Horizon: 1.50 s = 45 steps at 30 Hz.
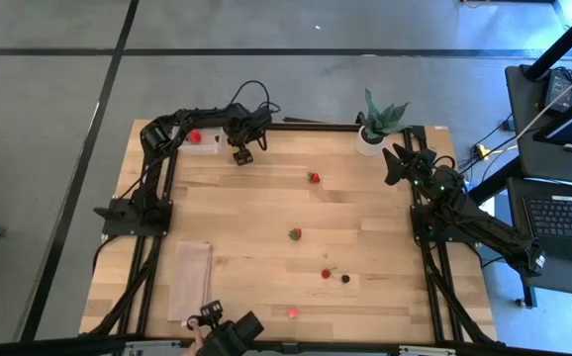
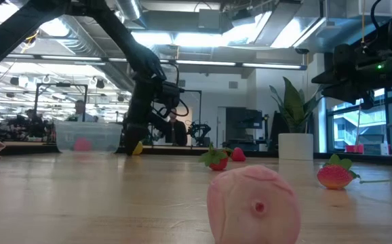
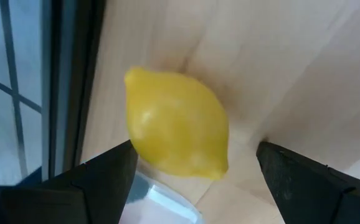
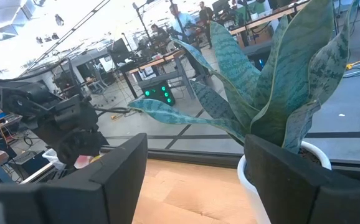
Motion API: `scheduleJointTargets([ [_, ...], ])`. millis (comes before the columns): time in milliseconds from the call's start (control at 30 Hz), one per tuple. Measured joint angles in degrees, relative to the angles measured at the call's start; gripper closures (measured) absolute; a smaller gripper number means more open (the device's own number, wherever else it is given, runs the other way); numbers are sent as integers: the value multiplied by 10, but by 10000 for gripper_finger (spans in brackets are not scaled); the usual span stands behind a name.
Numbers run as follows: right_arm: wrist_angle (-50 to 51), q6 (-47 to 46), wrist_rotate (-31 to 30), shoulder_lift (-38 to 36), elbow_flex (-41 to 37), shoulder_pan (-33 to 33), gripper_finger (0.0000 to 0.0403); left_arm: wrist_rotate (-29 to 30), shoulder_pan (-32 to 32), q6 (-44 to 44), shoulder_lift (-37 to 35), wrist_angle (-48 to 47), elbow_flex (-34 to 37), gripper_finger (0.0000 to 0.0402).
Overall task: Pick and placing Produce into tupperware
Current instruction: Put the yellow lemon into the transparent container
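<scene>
The left pincer (image 1: pixel 242 155) is down at the far edge of the counter (image 1: pixel 256 213), just beside the tupperware (image 1: pixel 201 138). Its two fingers are spread apart, released, and a yellow lemon (image 3: pixel 177 124) sits on the wood between them, but the fingers (image 3: pixel 96 177) do not squeeze it. In the low view the lemon (image 2: pixel 137 148) peeks out by the pincer's tip. The tupperware is a small clear box at the far left corner of the counter, and one red piece (image 1: pixel 195 136) is already inside it. The other fruit lies away from the tupperware, out on the open wood: a strawberry (image 1: pixel 314 178) well to its right, another strawberry (image 1: pixel 295 234) near the middle of the counter, then a red piece (image 1: pixel 326 274) and a dark berry (image 1: pixel 345 279) close together, and a pink fruit (image 1: pixel 292 311) at the near edge, farthest from the tupperware. The right pincer (image 1: pixel 397 158) waits up in the air across the counter from the tupperware, beside a green plant (image 1: pixel 383 118) in a white pot, and its fingers are spread wide with nothing in them.
</scene>
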<state>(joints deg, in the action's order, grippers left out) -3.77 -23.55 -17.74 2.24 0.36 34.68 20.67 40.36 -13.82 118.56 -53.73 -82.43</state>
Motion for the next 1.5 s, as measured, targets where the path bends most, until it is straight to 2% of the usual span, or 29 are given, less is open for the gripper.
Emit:
scheduleJointTargets([
  [333, 0, 0, 0, 0, 0, 0, 134, -42, 7, 2, 0, 21, -2, 74],
  [500, 0, 0, 0, 0, 0, 0, 134, -44, 7, 10, 0, 22, -2, 78],
  [1033, 0, 0, 0, 0, 0, 0, 134, -54, 5, 17, 1, 19, -2, 182],
  [1500, 0, 0, 0, 0, 0, 0, 134, -50, 5, 28, 0, 19, -1, 189],
])
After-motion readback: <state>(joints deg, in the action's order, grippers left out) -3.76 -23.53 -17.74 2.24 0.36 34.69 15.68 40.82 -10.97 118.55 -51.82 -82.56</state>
